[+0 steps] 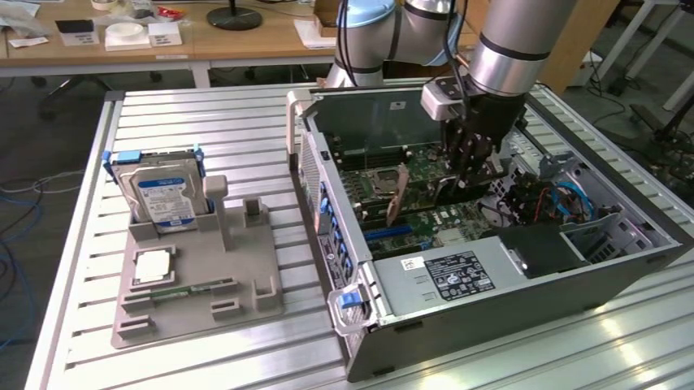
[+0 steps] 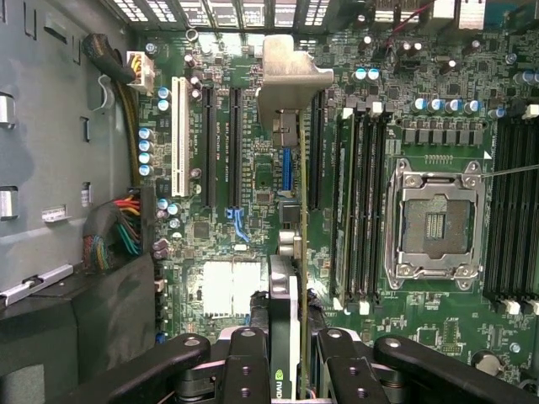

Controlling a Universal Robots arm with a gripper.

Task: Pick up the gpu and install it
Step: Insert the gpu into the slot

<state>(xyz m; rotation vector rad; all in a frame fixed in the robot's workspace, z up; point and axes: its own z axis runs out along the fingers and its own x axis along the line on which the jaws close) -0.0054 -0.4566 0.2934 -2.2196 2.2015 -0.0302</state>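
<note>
Wrist view shows gpu (image 2: 285, 290) edge-on in end effector (image 2: 289, 358).

The slatted table (image 1: 217, 122) bears what seems a grey holder plate (image 1: 179, 321) at nine o'clock, an open computer case (image 1: 488, 317) at three.

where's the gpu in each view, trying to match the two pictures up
Exterior view: the gpu stands on edge inside the open computer case, under the gripper.
Wrist view: the gpu is seen edge-on, running from between the jaws out to its metal bracket.
Shared landmark: the cpu socket, which sits beside the gpu in both views.
</note>
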